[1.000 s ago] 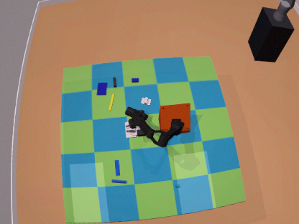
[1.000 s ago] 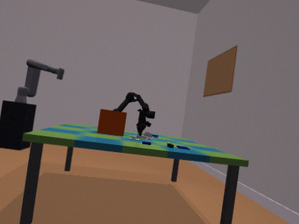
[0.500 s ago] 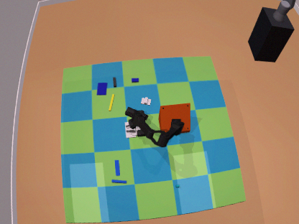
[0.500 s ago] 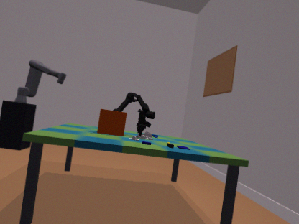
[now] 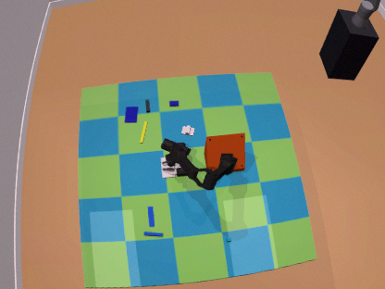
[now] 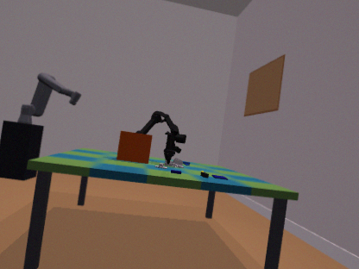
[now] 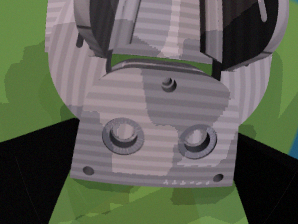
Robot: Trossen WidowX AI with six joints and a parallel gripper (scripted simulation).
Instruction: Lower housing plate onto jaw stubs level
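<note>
Our gripper (image 5: 172, 163) (image 6: 168, 160) (image 7: 156, 133) is clamped on the housing plate (image 7: 155, 110), whose two round holes show stub ends inside. We judge the lowering nearly done; level seating remains unconfirmed, and release and withdrawal are left.

pale housing plate (image 7: 161, 150), two ringed holes, jaw stubs (image 7: 123, 131) showing inside

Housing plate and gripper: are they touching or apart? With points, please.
Touching. The wrist view shows the housing plate (image 7: 157, 112) spanning between the gripper's black fingers, its left and right edges meeting them.
</note>
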